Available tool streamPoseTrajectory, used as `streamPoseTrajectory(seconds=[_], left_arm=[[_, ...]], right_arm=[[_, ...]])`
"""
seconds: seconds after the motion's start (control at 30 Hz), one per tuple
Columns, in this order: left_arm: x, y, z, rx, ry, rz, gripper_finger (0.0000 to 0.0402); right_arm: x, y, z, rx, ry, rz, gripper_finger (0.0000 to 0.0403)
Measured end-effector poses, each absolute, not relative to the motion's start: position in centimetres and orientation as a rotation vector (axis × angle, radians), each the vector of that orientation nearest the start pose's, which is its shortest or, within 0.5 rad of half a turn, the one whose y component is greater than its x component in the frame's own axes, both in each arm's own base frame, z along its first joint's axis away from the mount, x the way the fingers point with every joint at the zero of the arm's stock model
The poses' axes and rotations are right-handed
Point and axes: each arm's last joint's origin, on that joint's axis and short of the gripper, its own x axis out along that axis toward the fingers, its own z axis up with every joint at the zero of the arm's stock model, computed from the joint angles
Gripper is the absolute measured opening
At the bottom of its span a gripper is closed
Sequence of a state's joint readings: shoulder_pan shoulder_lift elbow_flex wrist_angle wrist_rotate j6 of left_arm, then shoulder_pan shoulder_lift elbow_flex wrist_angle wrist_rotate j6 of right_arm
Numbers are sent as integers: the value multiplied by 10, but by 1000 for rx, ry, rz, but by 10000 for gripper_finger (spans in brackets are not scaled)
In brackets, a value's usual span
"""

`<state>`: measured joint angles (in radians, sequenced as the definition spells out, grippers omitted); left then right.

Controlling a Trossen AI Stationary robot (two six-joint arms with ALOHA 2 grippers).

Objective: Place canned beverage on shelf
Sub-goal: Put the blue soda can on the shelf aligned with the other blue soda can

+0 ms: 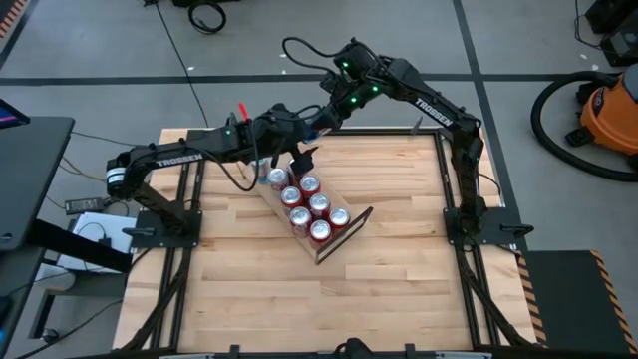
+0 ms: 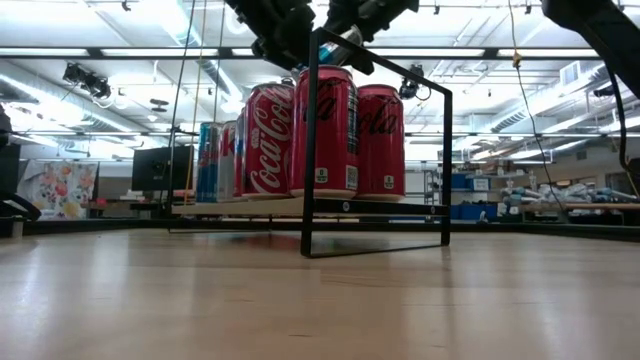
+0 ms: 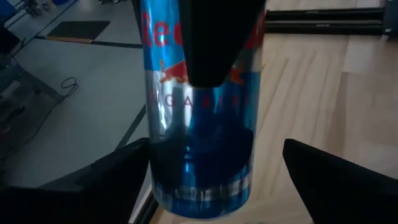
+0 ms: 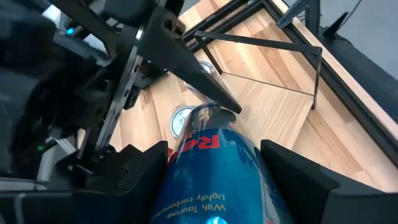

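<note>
A blue and silver Red Bull can (image 4: 208, 168) is in my right gripper (image 4: 214, 165), which is shut on it above the shelf's far left end. My left gripper (image 3: 211, 180) is open around the same can (image 3: 202, 124), one finger close beside it and the other well clear. I cannot tell whether it touches. The shelf (image 1: 326, 251), a light-wood plank with black wire end frames (image 2: 375, 160), lies slantwise on the table. It carries several red Coca-Cola cans (image 1: 309, 204) and a silver-topped can (image 1: 277, 178) standing on the plank. My right gripper pinches the can's body (image 4: 249, 180) between its two fingers, one on each side. The fingers lie along the can, slanting down from the table's far side; one finger (image 3: 217, 43) shows over the can's wall. The can is lifted clear of the shelf.
The wooden table (image 1: 399, 289) has open room right of and in front of the shelf. Black frame rails (image 1: 444, 179) run along the table's sides. Blue cans (image 2: 207, 160) stand at the shelf's far end. An orange vacuum (image 1: 608, 110) stands on the floor beyond the table.
</note>
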<state>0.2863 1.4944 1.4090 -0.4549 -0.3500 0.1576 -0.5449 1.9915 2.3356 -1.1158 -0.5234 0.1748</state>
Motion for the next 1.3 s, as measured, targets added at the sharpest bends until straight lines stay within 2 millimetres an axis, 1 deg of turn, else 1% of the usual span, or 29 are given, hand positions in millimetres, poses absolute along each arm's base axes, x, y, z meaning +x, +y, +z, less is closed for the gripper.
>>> streamPoseTrajectory(seconds=[0.2,0.4,0.5,0.6,0.7,0.8,0.9,0.97,1.0,1.13,1.2,1.3], left_arm=[[314,104,357,163,599,617,330],[313,104,357,99,575,644,276],[313,104,357,90,571,649,256],[313,104,357,82,567,649,247],[313,103,355,68,584,633,247],[314,103,356,60,566,637,248],[313,104,356,32,562,652,248],[313,104,356,7,551,667,248],[313,105,356,-5,546,672,248],[313,105,356,-32,537,681,249],[313,105,356,-34,535,689,249],[312,105,356,-26,533,718,249]], right_arm=[[354,-199,420,584,649,-92,252],[355,-199,420,577,646,-91,253],[355,-199,421,567,635,-90,262],[357,-200,423,543,609,-86,282],[359,-201,426,530,575,-72,309],[359,-203,428,540,558,-69,334],[357,-205,430,529,542,-83,350],[352,-207,437,506,514,-114,353],[347,-208,443,490,488,-132,353],[318,-207,470,442,413,-178,354],[305,-204,477,420,423,-218,354],[291,-194,486,364,446,-271,354]])
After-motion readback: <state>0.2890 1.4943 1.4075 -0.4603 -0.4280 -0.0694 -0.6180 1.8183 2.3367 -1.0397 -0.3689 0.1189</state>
